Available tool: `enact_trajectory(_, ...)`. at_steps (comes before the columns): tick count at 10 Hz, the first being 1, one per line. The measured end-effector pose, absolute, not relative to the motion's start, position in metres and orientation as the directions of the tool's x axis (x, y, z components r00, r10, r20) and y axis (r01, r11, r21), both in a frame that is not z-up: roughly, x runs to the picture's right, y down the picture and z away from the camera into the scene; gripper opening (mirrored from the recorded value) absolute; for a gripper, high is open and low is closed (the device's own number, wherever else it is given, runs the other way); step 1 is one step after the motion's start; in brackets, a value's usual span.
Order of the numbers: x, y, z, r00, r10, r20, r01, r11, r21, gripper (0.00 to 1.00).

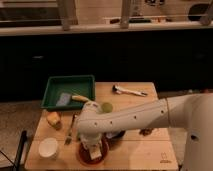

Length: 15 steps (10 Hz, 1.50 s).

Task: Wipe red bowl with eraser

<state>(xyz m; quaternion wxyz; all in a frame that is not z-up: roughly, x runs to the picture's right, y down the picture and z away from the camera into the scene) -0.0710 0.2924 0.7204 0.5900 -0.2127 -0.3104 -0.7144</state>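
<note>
The end effector point(93, 148) hangs low over the red bowl point(81, 156) and covers mainly its middle; the left, right and front rims show. A whitish block there, probably the eraser point(95, 154), is partly covered, and it cannot be told if it touches the bowl. The white arm point(135, 117) hides most of the dark bowl point(119, 134) behind it. The right edge of the picture cuts off the robot's body. A small brown thing point(146, 132) on the surface point(135, 152), near the arm, is too blurred to name.
</note>
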Motion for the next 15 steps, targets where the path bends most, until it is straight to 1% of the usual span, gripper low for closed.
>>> enact_trajectory(6, -0.0791, 0.2888, 0.7148, -0.251, -0.715, 0.653, 0.965, -0.132, 0.226, 0.02)
enact_trajectory(15, -0.0795, 0.2886, 0.7144, -0.253, -0.715, 0.652, 0.965, -0.134, 0.227, 0.02)
